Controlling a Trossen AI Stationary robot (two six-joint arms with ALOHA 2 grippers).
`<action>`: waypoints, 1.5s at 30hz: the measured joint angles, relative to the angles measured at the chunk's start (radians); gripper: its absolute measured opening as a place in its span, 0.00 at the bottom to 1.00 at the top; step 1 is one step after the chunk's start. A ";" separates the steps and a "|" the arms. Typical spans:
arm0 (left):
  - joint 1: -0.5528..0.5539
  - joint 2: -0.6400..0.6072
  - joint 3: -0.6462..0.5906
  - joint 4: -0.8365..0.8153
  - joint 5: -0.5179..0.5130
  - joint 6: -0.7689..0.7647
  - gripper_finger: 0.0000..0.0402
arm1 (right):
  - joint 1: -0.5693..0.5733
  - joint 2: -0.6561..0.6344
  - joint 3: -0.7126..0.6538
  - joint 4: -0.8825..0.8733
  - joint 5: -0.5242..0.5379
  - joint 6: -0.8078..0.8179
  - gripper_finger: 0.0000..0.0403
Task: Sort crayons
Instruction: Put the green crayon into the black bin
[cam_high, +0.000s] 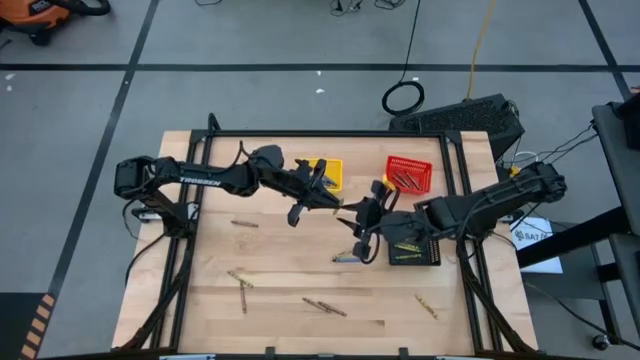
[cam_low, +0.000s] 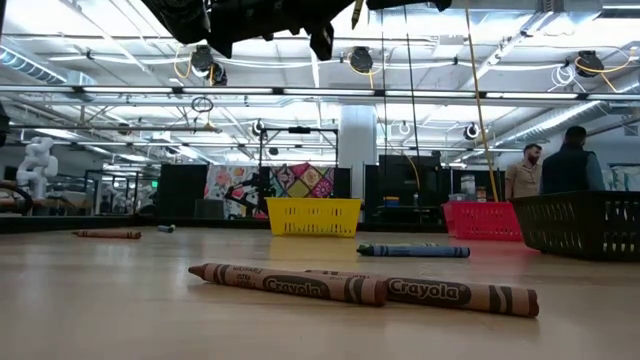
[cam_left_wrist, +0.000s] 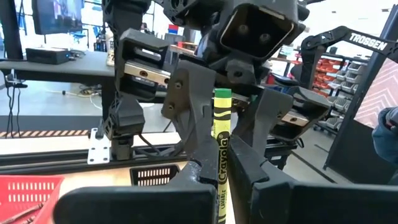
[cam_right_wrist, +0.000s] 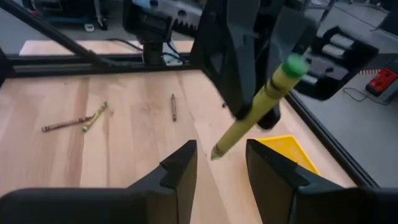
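The left gripper is closed on a yellow-green crayon, which stands between its fingers with the green end pointing up. The right gripper is just in front of it with its fingers apart and holding nothing, and the pointed end of the crayon is near the gap between them. More crayons lie loose on the table, well apart from both grippers, and some are in the red basket and the black basket.
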 joint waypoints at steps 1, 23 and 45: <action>0.000 0.000 0.000 -0.001 0.000 0.002 0.02 | -0.001 0.000 0.000 0.011 0.000 -0.002 0.31; -0.017 0.000 0.000 0.071 -0.032 -0.003 0.02 | -0.037 0.003 0.000 0.100 -0.007 -0.070 0.31; -0.023 0.000 0.000 0.063 -0.026 0.007 0.02 | -0.047 0.039 0.000 0.099 -0.054 -0.056 0.01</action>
